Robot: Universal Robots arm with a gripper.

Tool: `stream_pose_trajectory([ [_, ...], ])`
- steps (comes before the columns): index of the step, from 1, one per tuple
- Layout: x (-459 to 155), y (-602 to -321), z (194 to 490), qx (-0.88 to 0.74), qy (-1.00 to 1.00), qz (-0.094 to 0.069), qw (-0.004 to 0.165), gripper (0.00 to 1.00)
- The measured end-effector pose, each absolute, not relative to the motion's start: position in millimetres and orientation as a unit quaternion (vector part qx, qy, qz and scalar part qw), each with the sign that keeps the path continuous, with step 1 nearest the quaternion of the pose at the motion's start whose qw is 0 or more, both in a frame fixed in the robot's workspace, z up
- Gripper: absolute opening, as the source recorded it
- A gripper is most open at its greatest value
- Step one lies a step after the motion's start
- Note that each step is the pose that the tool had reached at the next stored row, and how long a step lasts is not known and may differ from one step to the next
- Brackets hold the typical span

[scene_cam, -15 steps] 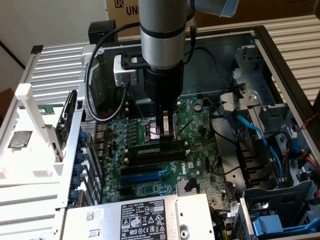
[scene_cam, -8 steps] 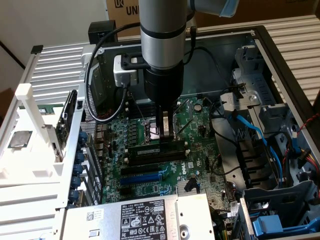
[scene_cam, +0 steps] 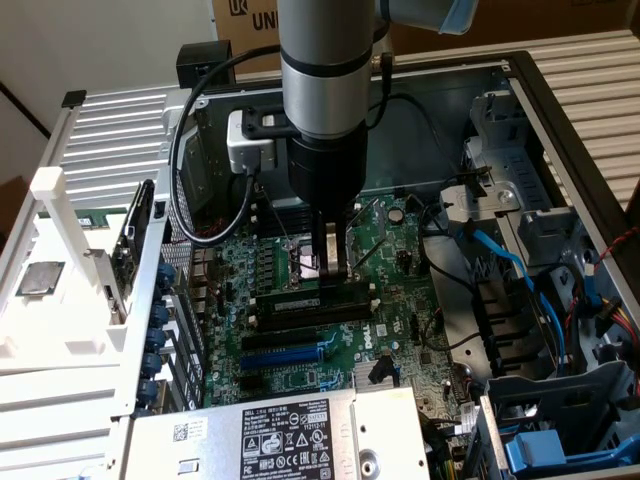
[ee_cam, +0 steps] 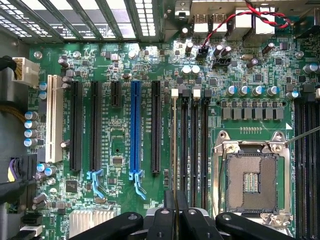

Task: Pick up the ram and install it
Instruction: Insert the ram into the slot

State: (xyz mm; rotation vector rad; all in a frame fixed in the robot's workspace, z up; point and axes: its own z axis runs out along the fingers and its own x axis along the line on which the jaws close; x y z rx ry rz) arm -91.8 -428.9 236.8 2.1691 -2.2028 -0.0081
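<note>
The ram (ee_cam: 173,145) shows edge-on as a thin pale line along the memory slot nearest the blue expansion slot (ee_cam: 135,130). In the exterior view the ram (scene_cam: 296,298) is a narrow green strip with a label, lying along the slots just under the arm. My gripper (scene_cam: 335,268) points straight down onto it. Seen from the wrist, the gripper (ee_cam: 176,212) has its dark fingers (ee_cam: 165,215) close together on the ram's end. I cannot tell whether the stick is seated or just above the slot. Three empty black memory slots (ee_cam: 194,145) lie beside it.
The bare CPU socket (ee_cam: 251,180) sits just beyond the memory slots. The open case holds a power supply (scene_cam: 290,435) at the front, drive cages (scene_cam: 560,420) and blue cables (scene_cam: 500,260) on the exterior view's right. A white rack (scene_cam: 60,230) stands outside the case on the exterior view's left.
</note>
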Motion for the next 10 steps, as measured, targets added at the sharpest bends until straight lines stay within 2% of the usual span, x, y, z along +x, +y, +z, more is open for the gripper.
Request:
stream_pose_trajectory([
  [10, -91.7, -427.8, 236.6, 0.702, -0.712, -0.003, 0.025, 0.12],
])
